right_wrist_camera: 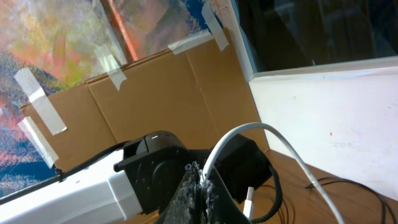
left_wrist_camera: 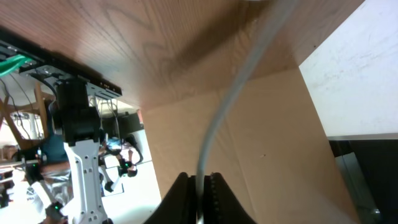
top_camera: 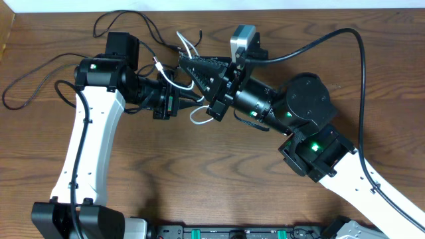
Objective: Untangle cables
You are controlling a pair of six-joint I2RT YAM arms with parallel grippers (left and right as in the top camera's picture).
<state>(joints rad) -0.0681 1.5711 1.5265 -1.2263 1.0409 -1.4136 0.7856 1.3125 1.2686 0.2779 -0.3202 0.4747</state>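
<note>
White cable in left tool

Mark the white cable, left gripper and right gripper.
white cable [left_wrist_camera: 217,118]: left wrist view, its middle stretch.
left gripper [left_wrist_camera: 199,182]: left wrist view, between its fingertips.
right gripper [right_wrist_camera: 201,176]: right wrist view, between its fingertips.

Even bright light, near cable blurred

- Table: brown wood with visible grain, smooth, soft sheen.
- White cable above the table: smooth plastic sheath.
- Black cables on the table: thin, matt.
- Arm shells over the table: smooth white plastic; joints matt black.
- Cardboard beyond the table: matt brown, with pale paper tape.
</note>
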